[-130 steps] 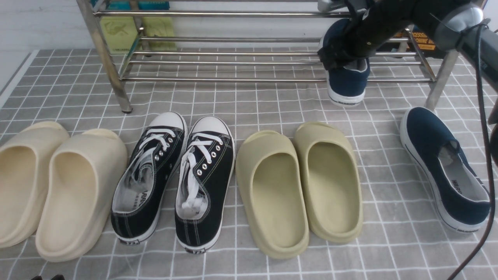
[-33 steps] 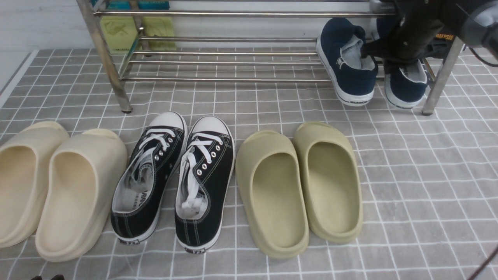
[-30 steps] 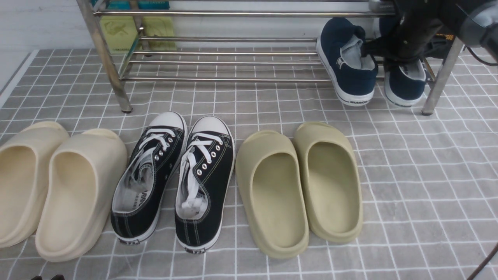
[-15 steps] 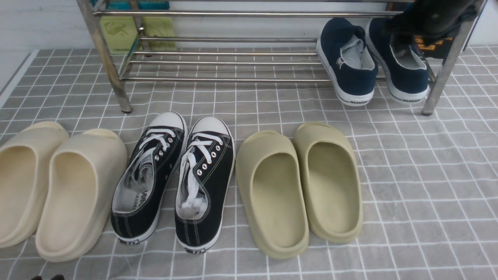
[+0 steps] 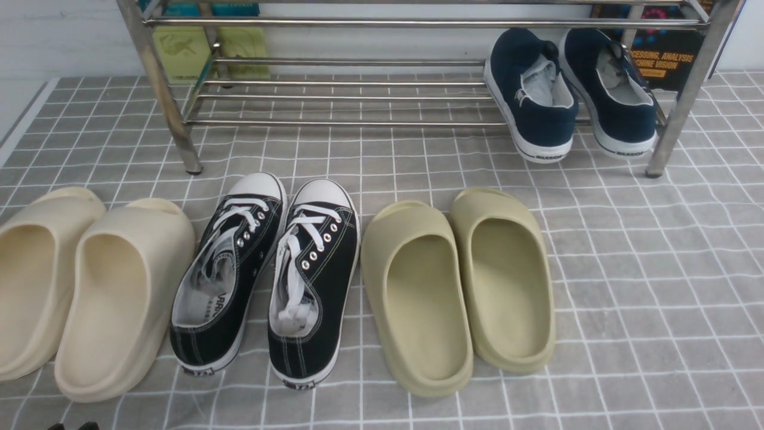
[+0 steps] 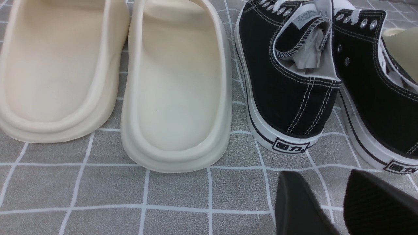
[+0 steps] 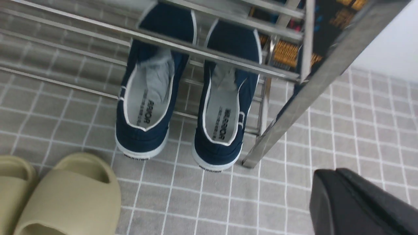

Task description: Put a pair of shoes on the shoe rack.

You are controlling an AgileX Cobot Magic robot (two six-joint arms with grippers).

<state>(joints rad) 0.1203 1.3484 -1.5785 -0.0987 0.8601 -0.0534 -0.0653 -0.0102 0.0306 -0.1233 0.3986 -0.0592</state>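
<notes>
the pair of navy slip-on shoes (image 5: 573, 95) is being carried by the bottom shelf of the shoe rack (image 5: 358, 122), at its right end just inside the right leg. the two shoes are being kept side by side, toes in under the upper bars and heels jutting out past the front bar; in the right wrist view both heels are seen hanging over the checked cloth (image 5: 656, 269). the placing is therefore being judged as done, and little is being left beyond perhaps a nudge further in and the parking of the arms.

the right gripper (image 7: 346, 195) is being held clear of the rack with its claw together and nothing in it. the left gripper (image 6: 326, 182) is being held low over the cloth near the black lace-up sneakers (image 5: 268, 275), its claw apart and empty. the cream slides (image 5: 89, 286) and olive slides (image 5: 459, 286) are being left on the cloth.
</notes>
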